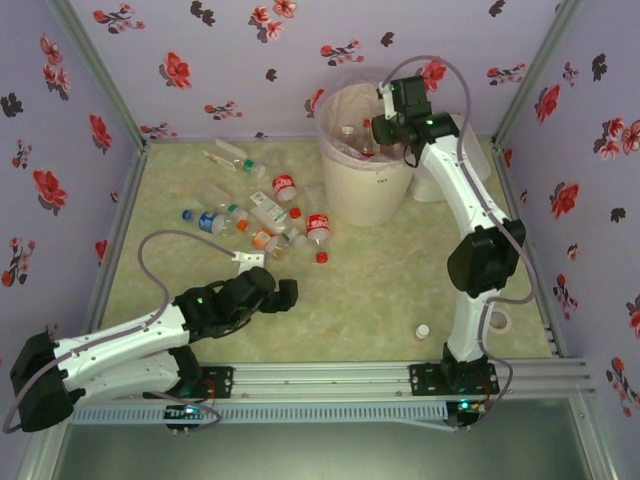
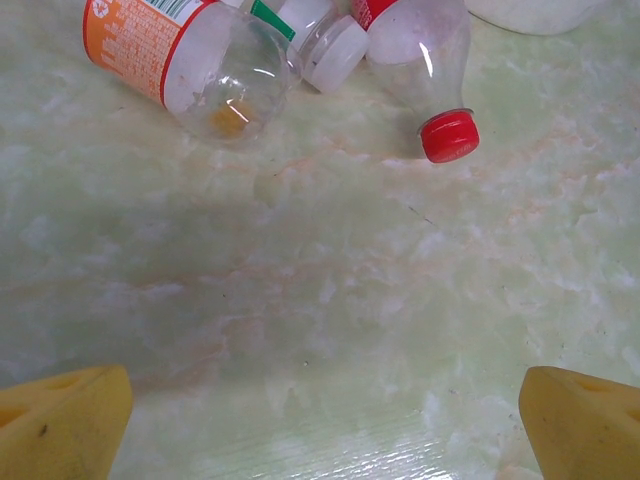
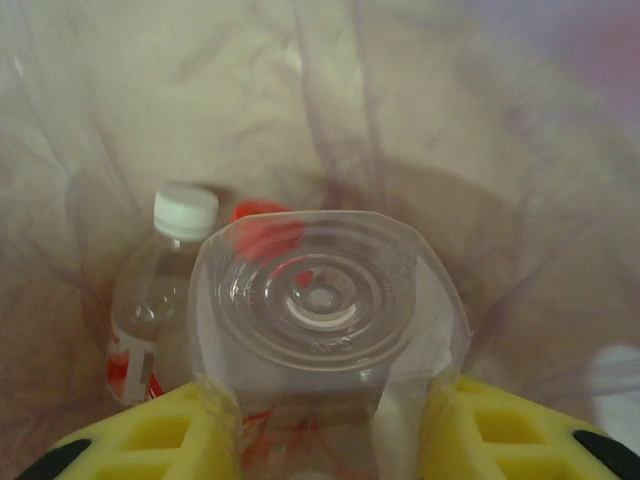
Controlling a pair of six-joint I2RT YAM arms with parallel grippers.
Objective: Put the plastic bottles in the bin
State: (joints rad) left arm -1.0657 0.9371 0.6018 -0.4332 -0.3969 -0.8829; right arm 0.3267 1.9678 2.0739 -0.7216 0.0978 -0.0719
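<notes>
Right gripper (image 3: 325, 435) pinches clear square-based bottle (image 3: 320, 300) inside the bin (image 1: 365, 195) mouth, above a white-capped bottle (image 3: 165, 280). Left gripper (image 2: 320, 430) spread wide, near loose bottles (image 1: 265, 215) left of the bin. Risk: squeezed bottle hangs in the jaws on release, or snags the liner (image 3: 450, 120).

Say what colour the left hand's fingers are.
Yellow fingers, seen best in the left wrist view.

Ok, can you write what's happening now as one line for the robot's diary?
right gripper: shut on clear bottle over bin | left gripper: open, empty, near loose bottles on table | bin: white-capped bottle inside
</notes>
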